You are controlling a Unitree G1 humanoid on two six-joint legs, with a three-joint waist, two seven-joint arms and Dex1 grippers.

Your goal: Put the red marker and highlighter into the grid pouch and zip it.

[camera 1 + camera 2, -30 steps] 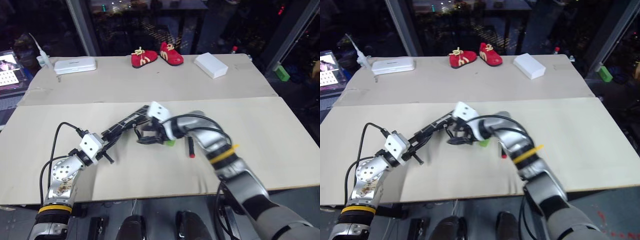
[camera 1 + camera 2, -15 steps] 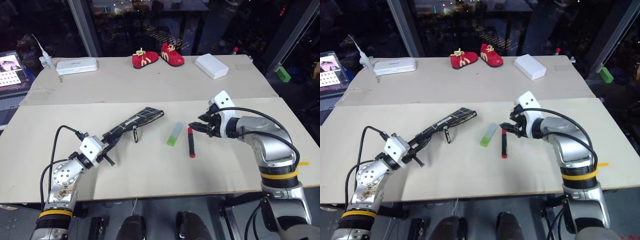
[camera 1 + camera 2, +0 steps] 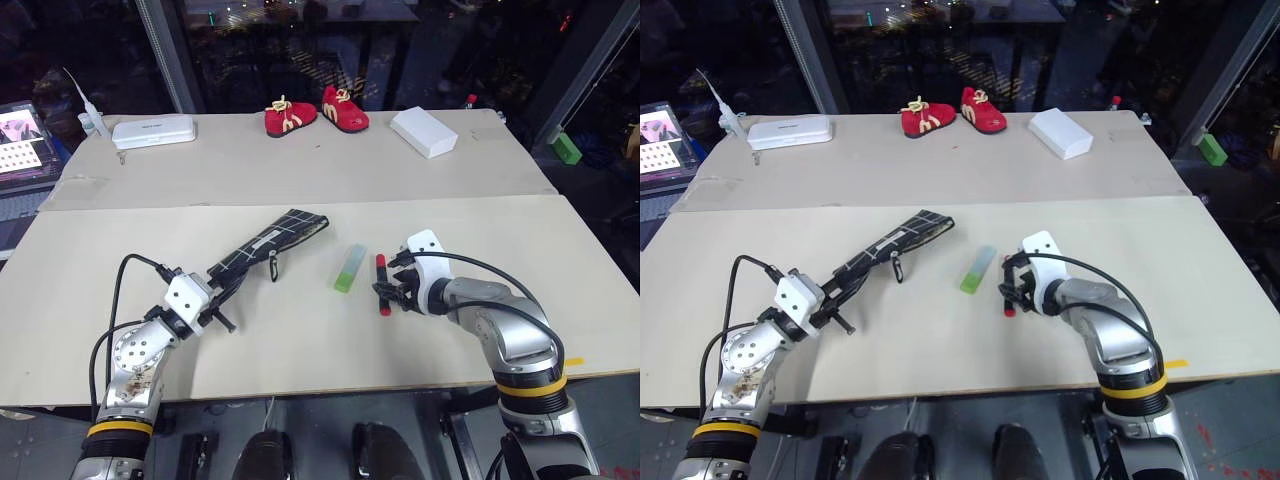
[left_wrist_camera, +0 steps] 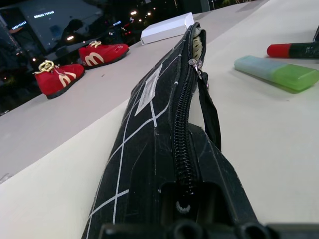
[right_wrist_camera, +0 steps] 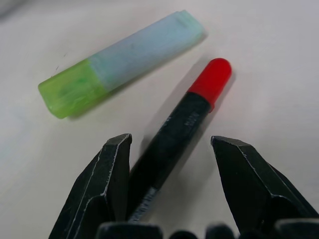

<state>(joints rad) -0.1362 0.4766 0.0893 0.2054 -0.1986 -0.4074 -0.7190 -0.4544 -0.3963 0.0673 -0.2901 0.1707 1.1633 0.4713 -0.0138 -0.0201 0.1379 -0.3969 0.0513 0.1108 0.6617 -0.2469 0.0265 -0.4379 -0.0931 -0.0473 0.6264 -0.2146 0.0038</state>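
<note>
Grid pouch (image 4: 149,164) is matt black woven cloth, with a coarse toothed zipper along its edge. Highlighter (image 5: 119,62) just beyond the right gripper (image 5: 169,164) is translucent plastic, frosted pale cap, smooth. Red marker (image 5: 184,124) between its fingers: smooth plastic, matt dark barrel, slightly glossy red cap. Table (image 3: 300,330) is matt beige, paper-like. Fingers (image 5: 102,184) are matt black plastic.

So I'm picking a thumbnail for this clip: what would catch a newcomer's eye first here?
The right hand stands out first, its open fingers straddling the red marker on the tan table, with the light-green highlighter lying just beside it. To the left, the left hand is shut on one end of the grid pouch, holding it out. At the far edge sits a pair of small red shoes.
</note>
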